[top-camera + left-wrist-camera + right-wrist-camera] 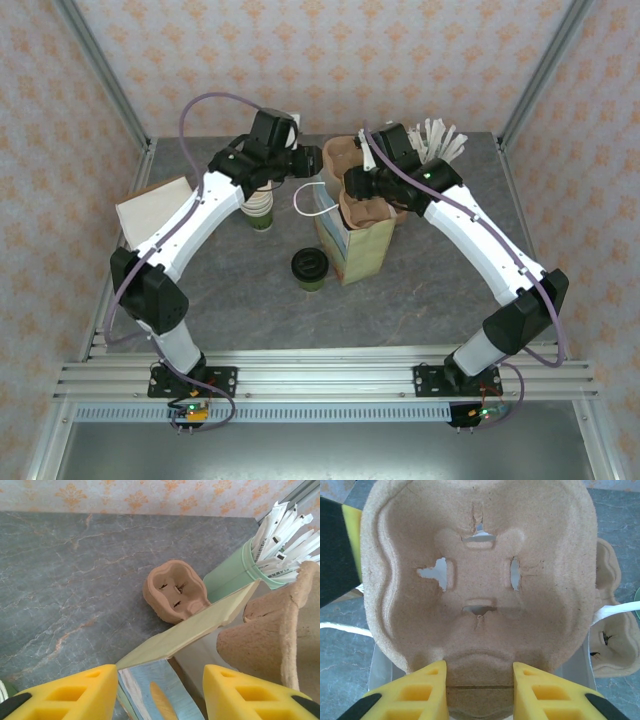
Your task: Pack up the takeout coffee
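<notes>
The takeout coffee (310, 268), a small cup with a black lid, stands on the table in front of the paper bag (367, 252). My right gripper (360, 185) (479, 672) is shut on a brown pulp cup carrier (480, 580) and holds it over the bag's open mouth. My left gripper (312, 160) (160, 680) is at the bag's back-left top corner. Its yellow fingers (75, 692) are apart, and the bag's rim (195, 627) runs between them without being pinched.
A second pulp carrier (175, 592) lies on the table at the bag's back right. A mint-green cup of white wrapped sticks (440, 145) stands at the back right. A lidless stack of cream cups (260, 210) is left of the bag, and brown paper (155, 205) lies at the left edge.
</notes>
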Robot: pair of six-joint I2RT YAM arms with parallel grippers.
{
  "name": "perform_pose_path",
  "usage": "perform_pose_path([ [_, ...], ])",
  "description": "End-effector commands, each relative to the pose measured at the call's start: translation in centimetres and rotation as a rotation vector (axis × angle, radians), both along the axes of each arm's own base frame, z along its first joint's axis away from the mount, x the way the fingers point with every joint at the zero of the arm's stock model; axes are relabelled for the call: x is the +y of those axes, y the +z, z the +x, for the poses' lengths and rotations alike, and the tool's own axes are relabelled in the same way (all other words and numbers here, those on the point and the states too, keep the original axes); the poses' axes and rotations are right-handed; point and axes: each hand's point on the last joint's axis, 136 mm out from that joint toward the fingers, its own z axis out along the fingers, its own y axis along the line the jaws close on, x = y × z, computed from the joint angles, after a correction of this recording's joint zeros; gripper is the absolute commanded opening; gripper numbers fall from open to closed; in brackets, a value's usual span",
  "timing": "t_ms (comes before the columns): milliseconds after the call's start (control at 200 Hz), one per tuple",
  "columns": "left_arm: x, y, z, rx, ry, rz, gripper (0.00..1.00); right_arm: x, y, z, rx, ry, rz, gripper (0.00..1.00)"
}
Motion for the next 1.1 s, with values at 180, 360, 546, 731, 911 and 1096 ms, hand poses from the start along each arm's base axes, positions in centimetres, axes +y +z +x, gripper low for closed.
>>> perform_pose_path([
  [180,-0.2,-0.9,0.8,0.048,-0.043,0.019,0.47,-0.5,1.6,-0.4,-0.039,-0.016,0.014,0.31],
  [360,-0.3,-1.5,1.6,0.067,-0.039,0.023,0.46,-0.5,1.4,-0.5,-0.034,-0.013,0.012,0.31],
  [546,0.6,-1.7,2.3,0.079,-0.003,0.013,0.43,-0.6,1.1,-0.7,-0.022,-0.013,0.004,0.31],
  [731,1.0,-1.9,2.5,0.084,0.007,0.011,0.42,-0.6,0.5,-1.0,0.002,-0.009,0.002,0.31],
  [911,0.9,-2.0,2.4,0.088,0.004,0.001,0.42,-0.4,-0.3,-1.4,0.033,0.002,0.006,0.31],
  [1096,0.7,-1.8,2.2,0.089,-0.006,-0.018,0.42,-0.3,-1.2,-1.9,0.064,0.011,-0.008,0.31],
])
